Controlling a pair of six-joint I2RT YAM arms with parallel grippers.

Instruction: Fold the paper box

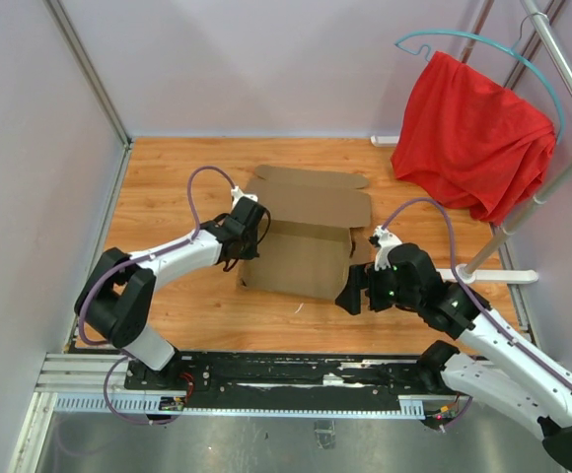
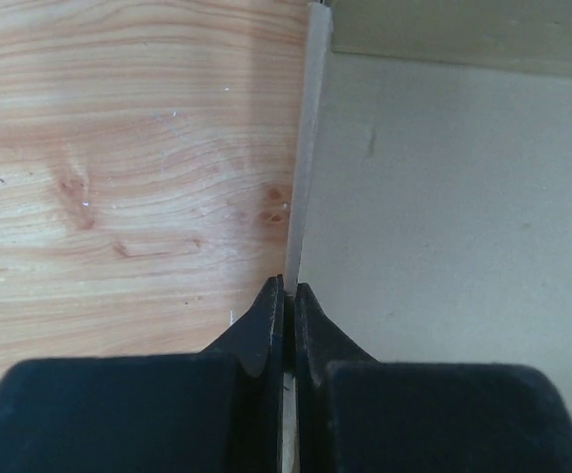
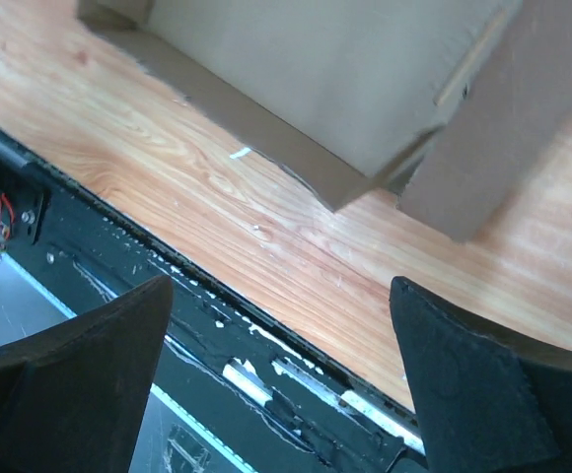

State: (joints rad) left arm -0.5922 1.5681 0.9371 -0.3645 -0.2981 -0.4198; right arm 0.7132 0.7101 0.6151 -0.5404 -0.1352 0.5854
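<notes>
The cardboard box (image 1: 306,241) sat mid-table between the arms. The left gripper (image 2: 289,296) was clamped on its raised left wall, the edge running straight ahead of the fingers. The right gripper (image 1: 350,296) hung just beside the near right corner, jaws wide apart and empty.

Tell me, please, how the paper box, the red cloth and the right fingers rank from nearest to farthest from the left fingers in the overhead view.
1. paper box: touching, since the left fingers are shut on its left wall.
2. right fingers: open, just off the box's near right corner.
3. red cloth: hanging at the far right, well beyond the box.
</notes>
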